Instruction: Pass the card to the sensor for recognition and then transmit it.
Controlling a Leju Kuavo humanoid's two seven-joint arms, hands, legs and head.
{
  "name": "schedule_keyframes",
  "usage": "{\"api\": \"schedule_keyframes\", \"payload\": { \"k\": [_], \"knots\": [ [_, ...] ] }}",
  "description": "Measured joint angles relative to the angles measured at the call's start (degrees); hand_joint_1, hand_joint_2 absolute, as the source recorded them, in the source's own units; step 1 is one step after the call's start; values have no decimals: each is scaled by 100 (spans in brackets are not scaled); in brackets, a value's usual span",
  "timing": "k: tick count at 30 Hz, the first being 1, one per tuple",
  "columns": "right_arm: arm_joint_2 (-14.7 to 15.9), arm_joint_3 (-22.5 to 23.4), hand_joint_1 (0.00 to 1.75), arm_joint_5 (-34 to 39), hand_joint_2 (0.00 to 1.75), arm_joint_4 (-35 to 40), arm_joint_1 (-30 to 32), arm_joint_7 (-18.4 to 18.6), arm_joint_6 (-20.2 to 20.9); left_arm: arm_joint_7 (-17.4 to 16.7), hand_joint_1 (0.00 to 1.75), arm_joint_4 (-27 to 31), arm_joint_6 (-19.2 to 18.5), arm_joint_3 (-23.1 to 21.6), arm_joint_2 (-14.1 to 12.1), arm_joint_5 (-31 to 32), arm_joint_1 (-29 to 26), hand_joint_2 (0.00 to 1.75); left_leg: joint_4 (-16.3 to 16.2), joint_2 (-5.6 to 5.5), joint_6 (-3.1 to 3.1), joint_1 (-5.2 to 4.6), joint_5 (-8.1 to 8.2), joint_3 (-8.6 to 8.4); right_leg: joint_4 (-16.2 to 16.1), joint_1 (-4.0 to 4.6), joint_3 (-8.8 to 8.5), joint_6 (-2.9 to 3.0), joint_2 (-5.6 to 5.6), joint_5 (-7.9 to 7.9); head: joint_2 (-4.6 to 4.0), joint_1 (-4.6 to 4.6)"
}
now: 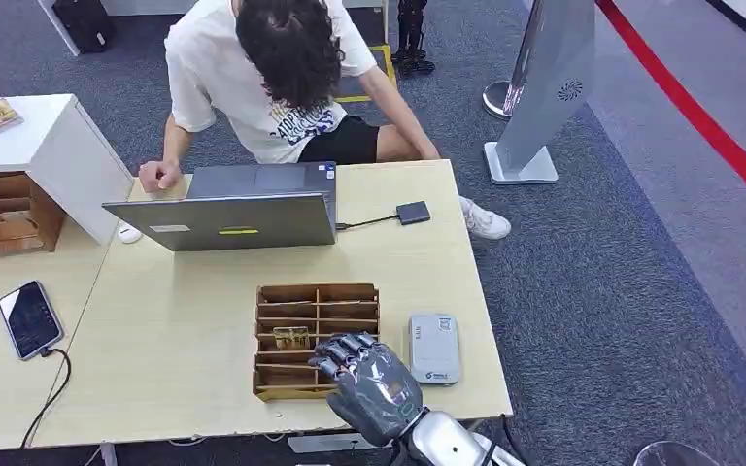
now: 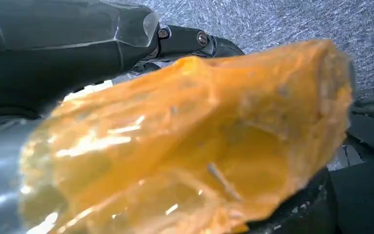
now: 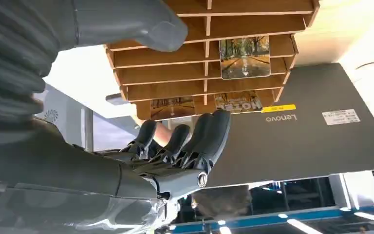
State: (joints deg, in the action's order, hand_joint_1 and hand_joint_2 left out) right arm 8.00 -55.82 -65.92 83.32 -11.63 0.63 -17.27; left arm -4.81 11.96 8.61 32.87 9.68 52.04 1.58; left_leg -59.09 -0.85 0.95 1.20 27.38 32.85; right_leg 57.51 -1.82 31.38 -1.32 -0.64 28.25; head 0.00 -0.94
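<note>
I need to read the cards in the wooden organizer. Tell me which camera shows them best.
The right wrist view. It looks closely into the wooden organizer and shows three cards with an autumn tree picture, one bearing lettering, beyond the right hand. The head view shows one small card in a slot. The left wrist view shows a blurred orange mass.

The laptop (image 3: pixel 311 131) lid carries the brand "Lenovo" in pale letters, seen upside down in the right wrist view, just under a yellow sticker (image 3: pixel 278 108) and beside a white label (image 3: pixel 341 116), both with print too small to read. A card (image 3: pixel 238 102) in the wooden organizer (image 3: pixel 175 73) shows large letters that look like "HOTEL". The person's white T-shirt (image 1: pixel 296 124) bears dark lettering I cannot make out.
</note>
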Motion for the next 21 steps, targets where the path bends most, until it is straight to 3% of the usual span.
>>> {"api": "schedule_keyframes", "payload": {
  "k": [21],
  "knots": [
    [26,-142,66,20,175,-179,-282,238,245,0,0,0,-37,105,2,48,1,0,0,0,0,0,0,0,0,0,0,0,0,0,0,0]
  ]
}}
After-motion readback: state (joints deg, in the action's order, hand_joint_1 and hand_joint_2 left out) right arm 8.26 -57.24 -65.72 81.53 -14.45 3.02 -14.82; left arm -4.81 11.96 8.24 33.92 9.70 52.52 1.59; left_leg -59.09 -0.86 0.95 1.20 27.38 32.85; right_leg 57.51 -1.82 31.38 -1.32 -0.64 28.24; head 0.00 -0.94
